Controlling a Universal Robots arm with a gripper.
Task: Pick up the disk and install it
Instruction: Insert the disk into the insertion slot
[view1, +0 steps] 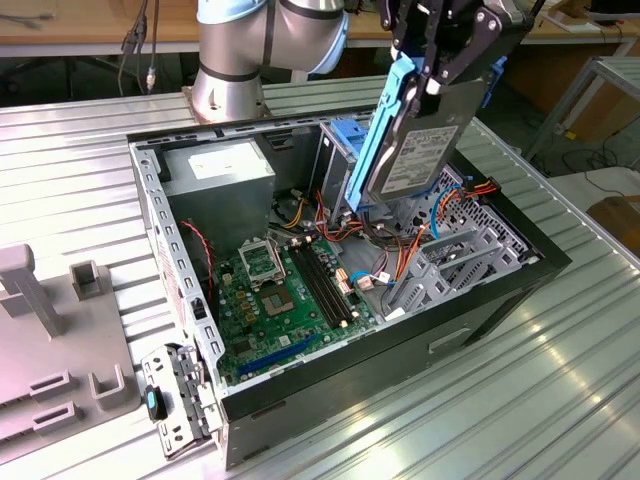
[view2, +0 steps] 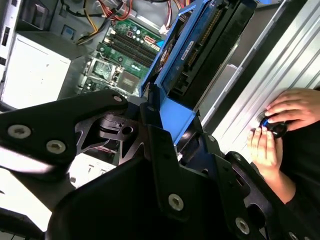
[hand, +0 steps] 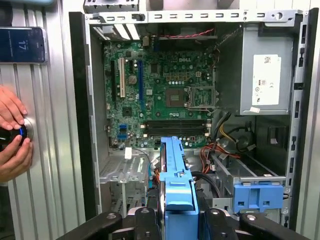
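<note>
Robotics laboratory or workshop bench. Indicated by: ribbed aluminium table (view1: 560, 400) with the base of a robot arm (view1: 232, 75) mounted at its far edge; opened desktop computer case (view1: 545, 265) lying on the table with its open side up, circuit board (view1: 275, 290) exposed; grey holding fixtures (view1: 60, 340) at the exterior view's left; wooden workbenches (view1: 60, 25) and hanging cables (view1: 135, 40) behind; a person's hands (hand: 15, 159) on a round control knob (hand: 15, 134) near a phone (hand: 22, 44), in the first wrist view.
</note>
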